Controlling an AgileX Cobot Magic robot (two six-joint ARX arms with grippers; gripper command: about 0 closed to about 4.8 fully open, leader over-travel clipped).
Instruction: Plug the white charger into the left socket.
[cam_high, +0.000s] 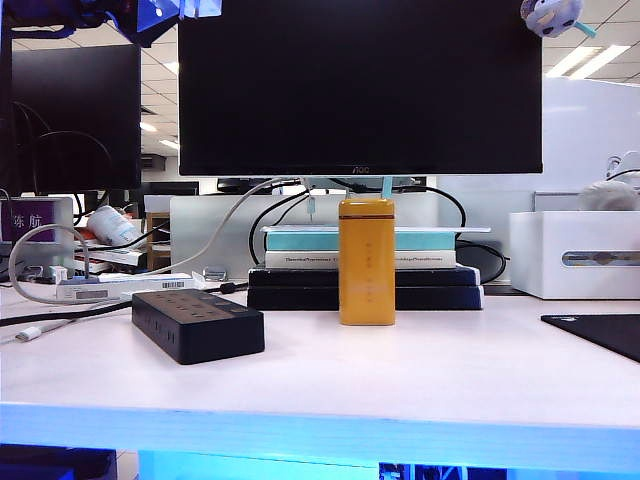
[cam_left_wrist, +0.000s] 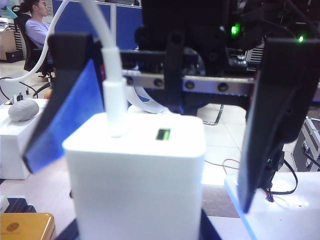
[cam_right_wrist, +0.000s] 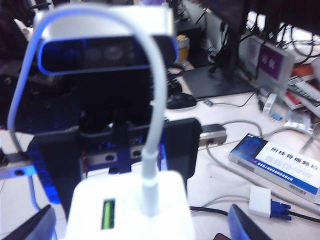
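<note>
Charger: The white charger (cam_left_wrist: 135, 175) shows up close in both wrist views, standing up with its thin cable (cam_left_wrist: 114, 95) coming out of the top. You cannot see it in the exterior view. Something dark is under it, but you cannot tell what.
How it feels: Likely a light, hard plastic block. Its smooth sides may slip. The cable is bendy and may tug on it.
Where to hold: Take it by its two flat sides, low down, away from the cable.
Left end effector: The left end effector (cam_left_wrist: 140, 175) is about half open around the charger. Its fingers are close to both sides and no gap shows. You cannot tell if it has a real hold.
Right end effector: The right end effector (cam_right_wrist: 137, 227) is wide open. Its tips sit on each side of the charger and hold nothing.
Socket: The left socket (cam_high: 160, 300) is at the end of the black power strip (cam_high: 200, 325).
Counter: The counter (cam_high: 400, 370) is white, flat and smooth.
Room: A yellow box (cam_high: 366, 260) stands near the strip, so you should keep the cable off it.
</note>
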